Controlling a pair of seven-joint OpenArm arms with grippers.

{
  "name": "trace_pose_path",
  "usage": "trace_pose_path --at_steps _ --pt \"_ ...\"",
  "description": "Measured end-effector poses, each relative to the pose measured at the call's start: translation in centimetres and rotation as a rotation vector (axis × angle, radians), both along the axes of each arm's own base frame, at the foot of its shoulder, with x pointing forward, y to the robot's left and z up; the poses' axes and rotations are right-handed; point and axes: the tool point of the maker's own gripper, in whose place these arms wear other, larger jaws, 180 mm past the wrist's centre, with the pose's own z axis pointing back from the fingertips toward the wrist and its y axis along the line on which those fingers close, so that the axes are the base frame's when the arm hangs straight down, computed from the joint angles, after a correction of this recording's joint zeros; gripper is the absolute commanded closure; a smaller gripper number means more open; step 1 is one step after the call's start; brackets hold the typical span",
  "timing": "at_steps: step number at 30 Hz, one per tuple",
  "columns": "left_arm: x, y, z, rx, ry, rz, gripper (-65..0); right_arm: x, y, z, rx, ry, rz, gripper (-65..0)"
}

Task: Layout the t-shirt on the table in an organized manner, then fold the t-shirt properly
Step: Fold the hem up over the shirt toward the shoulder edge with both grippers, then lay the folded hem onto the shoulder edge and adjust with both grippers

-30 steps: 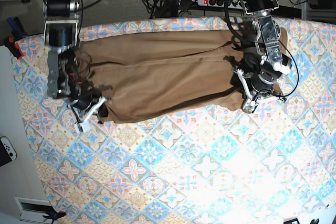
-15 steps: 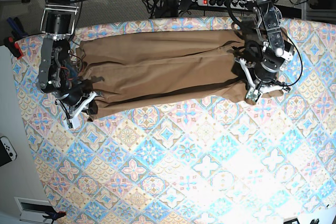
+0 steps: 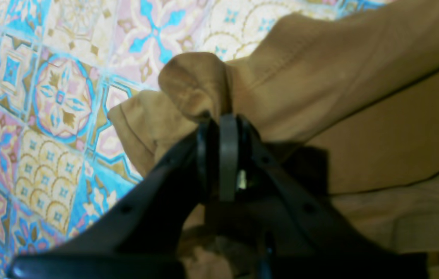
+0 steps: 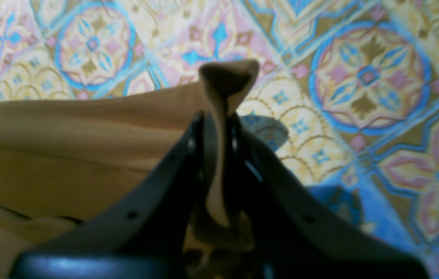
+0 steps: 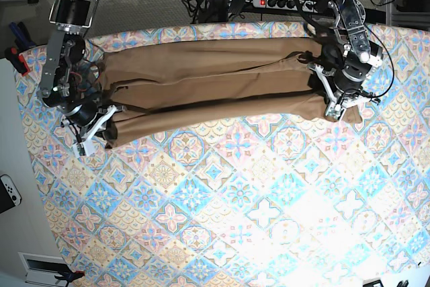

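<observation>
T-shirt (image 5: 215,89) cloth lies stretched in a long band across the far part of the table (image 5: 222,213), and you hold it at both ends. Your left gripper (image 3: 221,124) is clenched on a bunched tuft of the near edge of the cloth; in the left wrist view the tan fabric bulges above the closed jaws and a hemmed flap hangs just beside them over the patterned cover. Your right gripper (image 4: 219,128) is likewise clamped on a thin pinch of cloth, which rises as a small peak above the jaws while the rest of the shirt runs off to one side, the tiled table showing beyond it.

Judging from the base view, you grip the two ends of one long edge so that the cloth is pulled taut between the arms, and that tension keeps the edge straight as you carry it. The shirt shows several lengthwise creases and a dark seam of shadow where one layer overlaps another, so it looks partly folded along its length, not yet folded crosswise. Both pinches are small, and I judge that a sharp tug could slip the soft cloth from either of them. Keep the pull even.
</observation>
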Motion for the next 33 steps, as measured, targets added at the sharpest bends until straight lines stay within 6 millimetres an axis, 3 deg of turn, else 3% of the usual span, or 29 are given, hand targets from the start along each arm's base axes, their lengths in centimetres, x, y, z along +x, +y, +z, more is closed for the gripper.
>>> trace_pose_path --at_steps 6,10,16,25,33 --pt "-1.0 0.0 -0.7 0.001 0.028 0.002 0.0 -0.8 0.2 0.8 -0.042 0.019 0.026 0.0" --pt "-0.6 0.0 -0.4 -0.001 0.015 0.0 0.0 -2.8 0.7 -0.3 -0.051 0.066 0.033 0.0" --pt "-1.9 0.4 -1.2 0.021 0.072 0.014 0.0 -3.6 1.4 -0.5 -0.034 0.06 0.04 0.0" --pt "-2.2 1.3 0.4 0.085 0.091 0.034 0.0 -5.7 1.5 -2.2 -0.031 0.12 0.04 0.0" --pt "-2.9 1.9 0.1 0.113 0.142 0.054 0.0 -5.9 0.5 -0.8 -0.029 0.075 -0.008 0.0"
